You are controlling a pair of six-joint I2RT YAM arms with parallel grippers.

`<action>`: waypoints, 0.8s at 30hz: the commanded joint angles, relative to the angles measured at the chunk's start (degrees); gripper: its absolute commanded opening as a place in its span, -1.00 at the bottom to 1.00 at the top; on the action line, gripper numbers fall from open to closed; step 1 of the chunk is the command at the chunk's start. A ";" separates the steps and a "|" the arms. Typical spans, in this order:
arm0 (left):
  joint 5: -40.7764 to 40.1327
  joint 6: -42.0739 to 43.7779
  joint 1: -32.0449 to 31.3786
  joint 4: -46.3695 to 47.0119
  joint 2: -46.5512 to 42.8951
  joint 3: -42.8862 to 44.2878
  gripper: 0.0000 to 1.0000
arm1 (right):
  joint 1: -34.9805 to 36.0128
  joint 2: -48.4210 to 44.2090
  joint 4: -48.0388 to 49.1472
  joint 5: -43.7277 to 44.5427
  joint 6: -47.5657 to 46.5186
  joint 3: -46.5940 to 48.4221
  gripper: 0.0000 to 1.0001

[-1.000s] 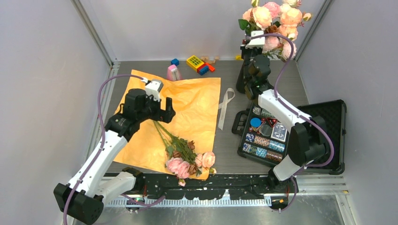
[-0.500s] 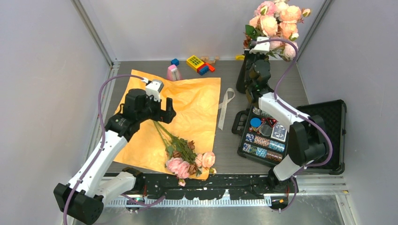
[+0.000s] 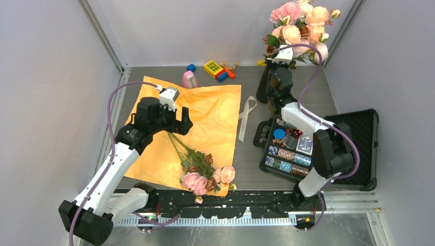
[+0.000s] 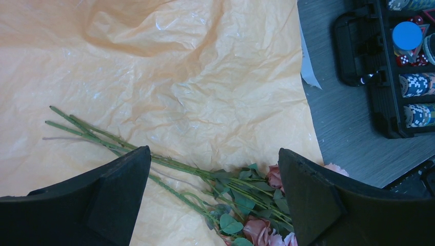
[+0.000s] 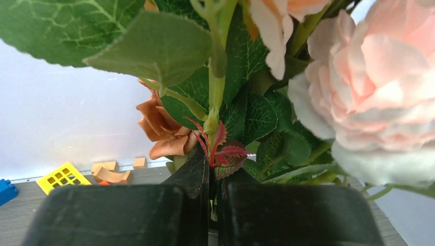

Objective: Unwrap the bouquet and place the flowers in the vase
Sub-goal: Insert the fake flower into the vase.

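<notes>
The bouquet is undone: its orange paper [image 3: 205, 110] lies spread flat, with the cream ribbon [image 3: 248, 114] on the table beside it. Some flowers [image 3: 202, 171] lie on the paper, stems [image 4: 128, 146] pointing to the back left. My left gripper [image 3: 177, 123] [image 4: 212, 150] hovers open above those stems, nothing between its fingers. My right gripper [image 3: 281, 51] [image 5: 214, 189] is shut on the stems of a second bunch of flowers [image 3: 300, 23] [image 5: 379, 87], held upright high at the back right. The black vase [image 3: 262, 84] stands just below it, partly hidden by the arm.
A pink metronome [image 3: 190, 79], a blue block [image 3: 191, 67] and yellow and red toy blocks [image 3: 218, 70] stand along the back edge. An open black case of poker chips [image 3: 302, 148] fills the right side. Grey walls close in left, right and behind.
The right gripper has shifted slightly at the back right with its bunch, and the blooms have swung a little to the left. The left arm has not moved.
</notes>
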 commanded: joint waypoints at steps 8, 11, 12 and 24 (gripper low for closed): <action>0.94 0.58 0.09 1.43 -0.84 -0.18 0.95 | -0.39 -0.17 -1.53 1.94 2.73 -1.01 -0.65; 0.86 0.58 0.10 1.45 -0.85 -0.18 0.95 | -0.39 -0.57 -1.64 1.87 2.65 -1.34 -0.54; 0.88 0.58 0.10 1.43 -0.90 -0.20 0.95 | -0.39 -0.59 -1.73 1.86 2.60 -1.39 -0.50; 0.54 0.58 0.09 1.35 -0.78 -0.09 0.95 | -0.39 -1.73 -2.76 1.67 2.59 -2.41 -0.15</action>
